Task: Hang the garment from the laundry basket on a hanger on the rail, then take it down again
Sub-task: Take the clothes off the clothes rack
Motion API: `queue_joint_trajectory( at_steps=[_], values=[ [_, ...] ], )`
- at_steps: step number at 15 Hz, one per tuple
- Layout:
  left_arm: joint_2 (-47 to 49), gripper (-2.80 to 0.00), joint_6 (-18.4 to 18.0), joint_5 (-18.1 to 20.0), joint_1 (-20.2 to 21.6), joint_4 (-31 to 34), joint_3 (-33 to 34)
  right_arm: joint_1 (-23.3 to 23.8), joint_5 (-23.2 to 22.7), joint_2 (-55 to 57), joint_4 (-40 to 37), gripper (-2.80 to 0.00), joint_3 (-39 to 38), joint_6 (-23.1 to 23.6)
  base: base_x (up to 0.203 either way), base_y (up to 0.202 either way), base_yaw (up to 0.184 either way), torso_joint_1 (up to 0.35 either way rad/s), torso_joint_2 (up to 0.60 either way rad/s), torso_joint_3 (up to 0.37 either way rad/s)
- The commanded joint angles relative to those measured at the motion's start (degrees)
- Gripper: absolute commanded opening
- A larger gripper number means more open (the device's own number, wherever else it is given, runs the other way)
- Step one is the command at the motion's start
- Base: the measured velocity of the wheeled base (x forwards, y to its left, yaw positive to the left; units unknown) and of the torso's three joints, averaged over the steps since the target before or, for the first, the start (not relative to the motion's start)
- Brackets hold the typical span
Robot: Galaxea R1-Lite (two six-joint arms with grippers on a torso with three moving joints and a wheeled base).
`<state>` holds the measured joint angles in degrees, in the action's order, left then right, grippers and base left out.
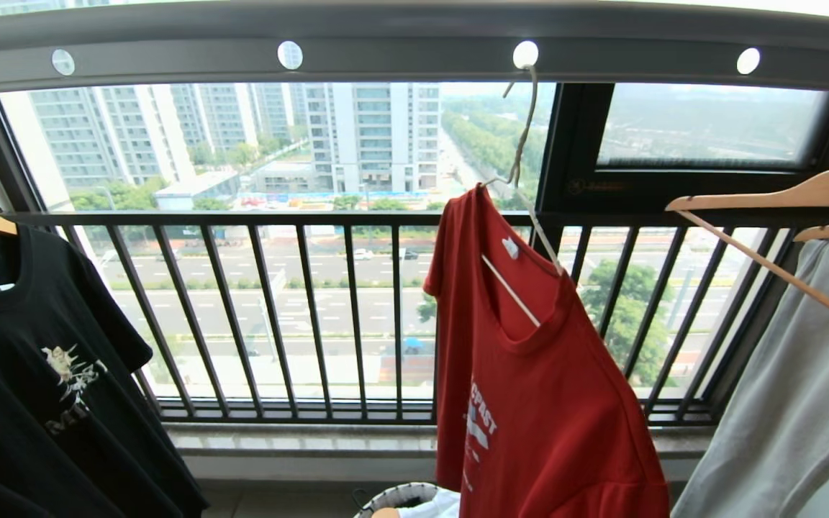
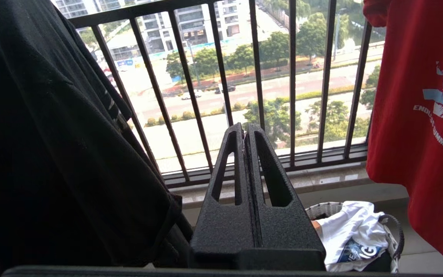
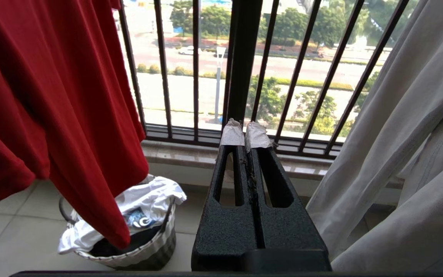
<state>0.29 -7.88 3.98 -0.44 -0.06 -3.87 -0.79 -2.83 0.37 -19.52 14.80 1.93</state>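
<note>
1. High across the head view runs the rail, a wide grey bar with round holes. The hanger, thin and cream-white, has its long hook in one of those holes and hangs tilted, one shoulder higher than the other. The garment, a red T-shirt with white lettering, hangs on it, its collar open around the lower wire. A black T-shirt hangs at the left edge on a wooden hanger, and a grey garment at the right edge beneath light-wood hangers. Open space lies between the black shirt and the red one, with the black balcony railing behind it. The laundry basket peeks in at the bottom edge, just beside the red hem. Neither arm shows in this view.

2. From the left wrist view, the left gripper points level toward the railing, its jaws pressed together and holding nothing. The black shirt hangs close on one side, the red garment well apart on the other. The basket sits low on the floor, holding a white garment with dark-blue print.

3. From the right wrist view, the right gripper also points level at the railing, its jaws pressed together and empty, with pale wrapped fingertips. It sits in the gap between the red hem and the grey garment, touching neither. The basket stands on the tiled floor, partly under the red hem.
</note>
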Motion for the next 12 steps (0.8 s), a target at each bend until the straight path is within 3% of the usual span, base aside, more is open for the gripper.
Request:
queue_joint_trajectory(
  at_steps=[1, 3, 4, 9, 12],
  values=[
    [-0.2, -2.8, -0.3, -0.4, 0.0, -0.4, 3.9, 0.0, -0.7, -0.4, 18.3, -2.8, -10.9, 0.7, 0.0, 0.0, 0.0, 0.0, 0.0, 0.0],
    [-0.2, -2.8, -0.2, -0.6, 0.0, 0.6, 3.9, 0.0, 0.3, -0.4, 24.6, -2.8, -14.9, 6.4, 0.0, 0.0, 0.0, 0.0, 0.0, 0.0],
    [-0.2, -2.8, 0.1, -0.6, 0.0, 0.7, 3.9, 0.0, 2.7, -0.4, 23.2, -2.8, -14.8, 9.8, 0.0, 0.0, 0.0, 0.0, 0.0, 0.0],
    [-0.2, -2.8, 3.0, -1.2, 0.0, 0.6, 3.9, 0.0, 2.1, -0.4, 17.8, -2.8, -14.1, 0.6, 0.0, 0.0, 0.0, 0.0, 0.0, 0.0],
    [-0.2, -2.8, 3.4, -1.2, 0.0, 0.6, 4.0, 0.0, 2.3, -0.4, 18.4, -2.8, -14.2, 0.2, 0.0, 0.0, 0.0, 0.0, 0.0, 0.0]
  ],
)
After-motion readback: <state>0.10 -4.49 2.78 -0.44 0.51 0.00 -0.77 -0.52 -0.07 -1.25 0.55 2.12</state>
